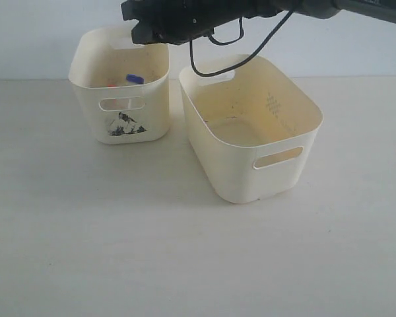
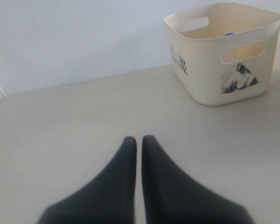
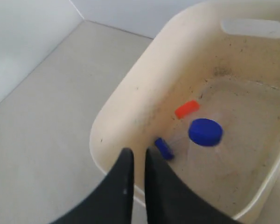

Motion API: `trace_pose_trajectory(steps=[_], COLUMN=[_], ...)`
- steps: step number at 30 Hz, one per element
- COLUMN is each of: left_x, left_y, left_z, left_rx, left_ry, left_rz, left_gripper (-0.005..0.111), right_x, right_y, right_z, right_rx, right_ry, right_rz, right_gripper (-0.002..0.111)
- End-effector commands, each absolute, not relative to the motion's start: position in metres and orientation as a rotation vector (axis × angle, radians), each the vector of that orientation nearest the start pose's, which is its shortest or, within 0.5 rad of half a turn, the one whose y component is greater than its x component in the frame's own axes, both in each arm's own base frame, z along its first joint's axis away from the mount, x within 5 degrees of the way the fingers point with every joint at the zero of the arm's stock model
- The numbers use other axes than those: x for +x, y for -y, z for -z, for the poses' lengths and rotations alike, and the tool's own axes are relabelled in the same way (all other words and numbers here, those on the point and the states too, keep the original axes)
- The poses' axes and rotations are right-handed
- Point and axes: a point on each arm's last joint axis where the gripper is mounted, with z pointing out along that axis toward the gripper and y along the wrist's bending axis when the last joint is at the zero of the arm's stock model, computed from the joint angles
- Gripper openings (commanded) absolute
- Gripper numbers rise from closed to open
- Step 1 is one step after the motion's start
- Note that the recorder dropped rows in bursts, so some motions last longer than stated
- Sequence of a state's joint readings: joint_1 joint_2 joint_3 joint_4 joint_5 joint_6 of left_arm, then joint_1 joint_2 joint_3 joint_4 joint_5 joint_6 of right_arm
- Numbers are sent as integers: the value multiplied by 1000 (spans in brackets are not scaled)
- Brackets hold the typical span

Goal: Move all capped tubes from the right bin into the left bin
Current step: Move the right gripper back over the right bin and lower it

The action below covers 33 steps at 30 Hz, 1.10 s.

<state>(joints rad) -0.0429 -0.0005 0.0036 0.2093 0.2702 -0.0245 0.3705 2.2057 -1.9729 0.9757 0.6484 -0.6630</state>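
The left bin (image 1: pixel 122 122), small and cream with a black mountain picture, holds capped tubes. In the right wrist view I see an orange-red cap (image 3: pixel 186 108), a large blue cap (image 3: pixel 205 131) and a smaller blue cap (image 3: pixel 164 148) on its floor. The exterior view shows one blue cap (image 1: pixel 134 78) inside. My right arm (image 1: pixel 185 20) reaches across above this bin. My right gripper (image 3: pixel 136 152) hangs over its rim, shut and empty. The right bin (image 1: pixel 277 175) shows no tubes inside. My left gripper (image 2: pixel 136 139) is shut and empty, low over the table, away from the left bin (image 2: pixel 200 74).
A black cable (image 1: pixel 211 63) loops down from the right arm over the right bin's back rim. A pale wall (image 1: pixel 39 33) stands close behind both bins. Bare tabletop (image 1: pixel 119 251) lies in front of them.
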Motion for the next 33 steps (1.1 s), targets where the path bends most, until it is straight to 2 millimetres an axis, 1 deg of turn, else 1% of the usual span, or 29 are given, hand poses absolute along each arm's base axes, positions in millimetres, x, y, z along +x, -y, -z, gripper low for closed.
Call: trace_pose_trajectory(steps=[1,4,6,8,11,13,17,20,23,25,28,30,33], left_x=[55,55,55,55,55,55,55,55,55,55,55,55,55], left_y=[-2,-2,-2,-2,-2,-2,-2,-2,-2,-2,-2,-2,-2], left_z=[-190,-190,-190,-190,-190,-190,-190,-190,-190,-190,-190,-190,-190], left_rx=[140,140,140,140,140,140,140,140,140,140,140,140,140], left_ry=[-1735,-1735,-1735,-1735,-1735,-1735,-1735,-1735,-1735,-1735,-1735,-1735,-1735], left_rz=[-132,-132,-132,-132,-132,-132,-132,-132,-132,-132,-132,-132,-132], left_gripper=[4,4,4,4,4,4,4,4,4,4,4,4,4], right_x=[454,444,436,430,426,423,422,422,423,423,424,426,430], right_y=[-224,-217,-208,-193,-164,-147,-127,-120,-117,-116,-118,-121,-123], right_z=[-294,-308,-317,-324,-327,-327,-323,-321,-321,-321,-318,-313,-306], right_rx=[-604,-702,-780,-816,-774,-731,-706,-726,-753,-805,-829,-838,-832], right_ry=[-2104,-2120,-2153,-2228,-2379,-2467,-2560,-2590,-2585,-2570,-2564,-2566,-2565], right_rz=[-825,-744,-671,-564,-438,-417,-413,-352,-318,-289,-298,-343,-356], right_gripper=[1,1,1,1,1,1,1,1,1,1,1,1,1])
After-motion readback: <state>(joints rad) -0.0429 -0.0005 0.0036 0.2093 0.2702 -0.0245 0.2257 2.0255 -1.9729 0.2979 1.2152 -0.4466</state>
